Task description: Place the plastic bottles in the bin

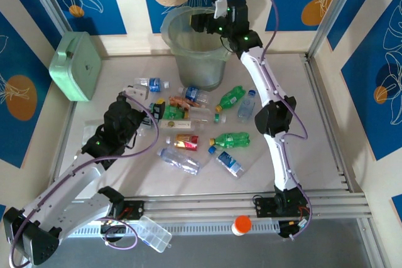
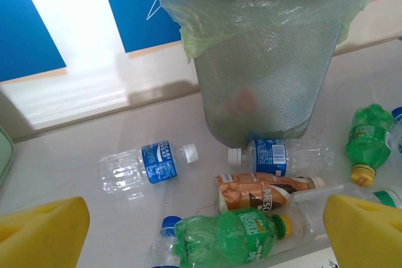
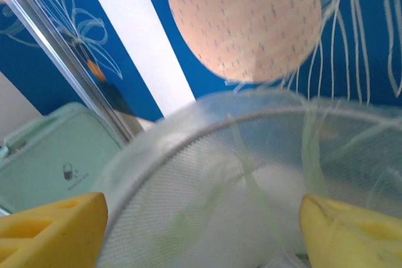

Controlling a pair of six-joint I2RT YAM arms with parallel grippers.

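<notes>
Right now I am hovering my left gripper high over the left part of the table, its yellow pads spread wide and grasping nothing. Just ahead, between the pads, a green bottle with a yellow cap is lying on its side. A brown-labelled bottle is lying just beyond it, the two nearly touching. To the left, a clear bottle with a blue label and a white cap is lying apart from the others. A blue-labelled bottle is resting at the foot of the bin, and a second green bottle is lying to the right of it. Loose bottles are lying scattered across the middle of the table.

I am holding my right gripper over the mouth of the bin, fingers parted and released, with only the pale liner showing between them. That bin is standing upright at the middle of the table's far edge. Something reddish is showing through its mesh wall near the bottom, too blurred to name.

A mint green box is leaning at the far left corner. An orange-capped jar and a clear compartment case are sitting past the near edge.
</notes>
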